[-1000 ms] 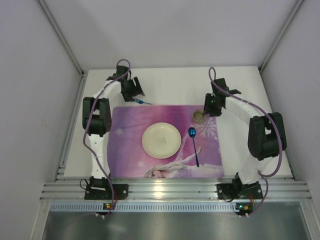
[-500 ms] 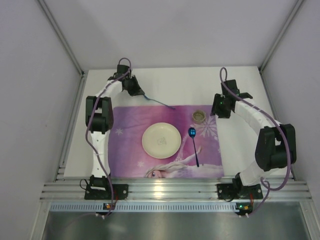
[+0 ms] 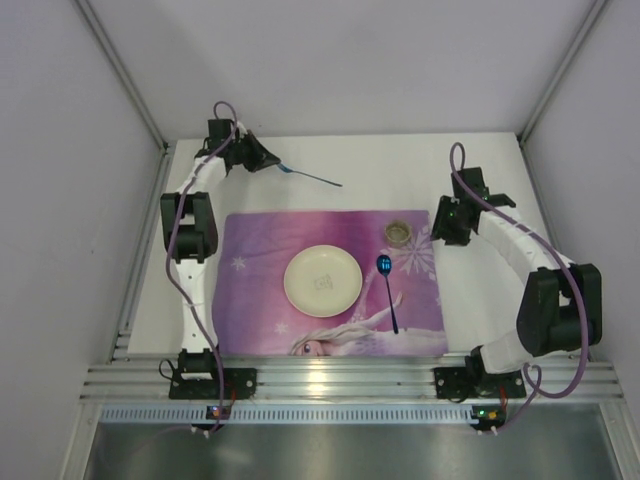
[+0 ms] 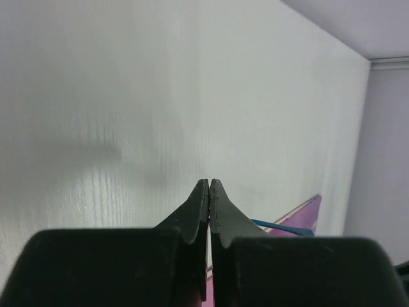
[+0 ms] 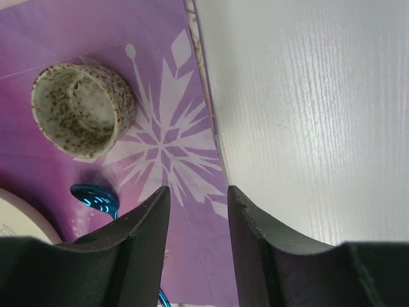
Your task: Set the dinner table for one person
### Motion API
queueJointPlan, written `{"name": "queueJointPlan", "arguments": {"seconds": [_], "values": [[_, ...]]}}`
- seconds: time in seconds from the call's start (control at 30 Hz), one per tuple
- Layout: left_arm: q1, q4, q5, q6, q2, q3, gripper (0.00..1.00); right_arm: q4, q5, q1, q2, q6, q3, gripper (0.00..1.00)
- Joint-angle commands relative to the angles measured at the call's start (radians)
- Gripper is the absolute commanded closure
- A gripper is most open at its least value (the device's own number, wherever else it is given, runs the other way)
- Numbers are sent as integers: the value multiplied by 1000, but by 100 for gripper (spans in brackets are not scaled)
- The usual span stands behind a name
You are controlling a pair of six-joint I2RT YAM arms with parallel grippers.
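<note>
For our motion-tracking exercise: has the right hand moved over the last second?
Yes. The right hand has shifted rightward, away from the speckled cup on the purple mat.

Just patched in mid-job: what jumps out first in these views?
The purple snowflake mat in the middle of the white dinner table carries a cream plate, a blue spoon to its right and a speckled cup at the far right corner. Beyond the mat's far left corner, the left pincer is shut on a thin blue utensil. The right pincer stands open beside the cup.

Bg: plain pale grey back wall [image 3: 340,60], side panels [image 3: 60,200] same colour, alu struts [image 3: 122,72] at corners, brushed metal sheet [image 3: 330,452] up front. Soft, even light.
</note>
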Motion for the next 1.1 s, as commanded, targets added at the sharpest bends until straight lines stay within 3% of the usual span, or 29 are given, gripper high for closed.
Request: {"name": "queueJointPlan", "arguments": {"seconds": [0.0, 0.13, 0.37, 0.53, 0.73, 0.93, 1.07], "values": [[30, 152, 154, -52, -26, 43, 100, -15, 5, -11, -21, 1, 51, 59], [30, 115, 211, 16, -87, -2, 100, -29, 10, -11, -28, -7, 91, 59], [34, 5, 292, 149, -315, -309, 100, -52, -23, -11, -11, -37, 126, 61], [33, -202, 177, 367, -491, -440, 100, -39, -65, -13, -40, -34, 80, 62], [29, -369, -54, 582, -658, -576, 100, -24, -132, -4, -40, -21, 17, 66], [-21, -324, -272, 715, -833, -726, 100, -15, -155, 12, -21, -14, -4, 67], [-81, -348, -329, 789, -856, -773, 100, -19, -159, 32, -12, -14, 11, 68]]}}
